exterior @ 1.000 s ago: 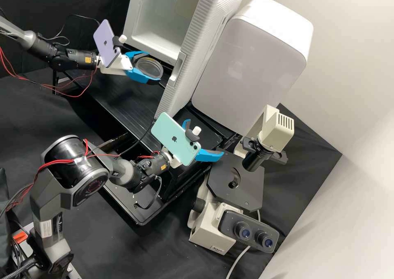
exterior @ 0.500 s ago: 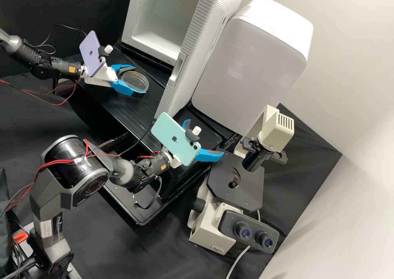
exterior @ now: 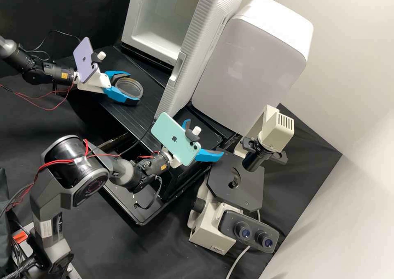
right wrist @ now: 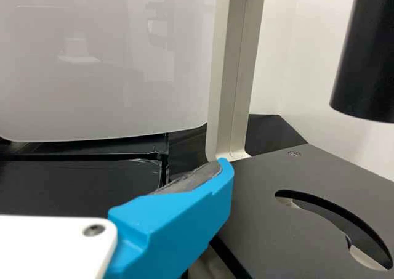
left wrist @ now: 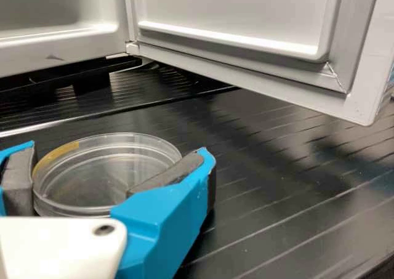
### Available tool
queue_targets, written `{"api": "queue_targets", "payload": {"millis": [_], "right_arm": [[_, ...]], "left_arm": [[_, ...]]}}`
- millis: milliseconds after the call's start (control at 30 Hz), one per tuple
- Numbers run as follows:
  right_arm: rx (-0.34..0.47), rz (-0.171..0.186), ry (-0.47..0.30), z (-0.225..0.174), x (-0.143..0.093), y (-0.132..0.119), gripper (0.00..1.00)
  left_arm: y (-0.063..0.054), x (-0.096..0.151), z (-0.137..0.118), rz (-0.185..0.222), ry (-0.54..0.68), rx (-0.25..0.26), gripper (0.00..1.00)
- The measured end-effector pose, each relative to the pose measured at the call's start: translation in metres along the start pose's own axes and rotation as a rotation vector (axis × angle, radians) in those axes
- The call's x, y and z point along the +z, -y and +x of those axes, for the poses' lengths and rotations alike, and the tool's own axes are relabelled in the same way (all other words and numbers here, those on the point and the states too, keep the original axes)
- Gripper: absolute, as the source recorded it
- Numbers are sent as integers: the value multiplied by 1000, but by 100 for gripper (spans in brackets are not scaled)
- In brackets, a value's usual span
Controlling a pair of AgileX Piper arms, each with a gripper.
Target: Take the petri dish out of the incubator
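The clear round petri dish [exterior: 129,88] is outside the white incubator [exterior: 152,36], low over the black ribbed tray [exterior: 135,114] in front of its open door [exterior: 197,44]. My left gripper [exterior: 125,88] is shut on the dish, one blue finger on each side. In the left wrist view the dish [left wrist: 92,168] sits between the pads of my left gripper [left wrist: 108,168], close to the tray; I cannot tell whether it touches. My right gripper [exterior: 215,153] hangs open beside the microscope stage [exterior: 236,180], holding nothing; one of its fingers [right wrist: 197,186] shows in the right wrist view.
A large white box-shaped device [exterior: 254,61] stands right of the incubator door. The microscope [exterior: 230,225] stands at the front right, its black stage [right wrist: 308,199] and dark condenser [right wrist: 369,51] close to my right gripper. Red cables trail from both arms.
My left gripper has drawn back from the incubator opening, leftward and lower, carrying the petri dish down toward the tray. The right arm has not moved.
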Motion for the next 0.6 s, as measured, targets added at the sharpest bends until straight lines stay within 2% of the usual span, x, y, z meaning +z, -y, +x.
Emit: {"api": "queue_targets", "payload": {"millis": [133,300,433,600], "right_arm": [[0,0,0,0,0,0,100],[0,0,0,0,0,0,100],[0,0,0,0,0,0,100],[0,0,0,0,0,0,100]], "left_arm": [[0,0,0,-22,0,0,0],[0,0,0,-24,0,0,0],[0,0,0,-45,0,-2,0],[0,0,0,-53,0,-2,0]]}}
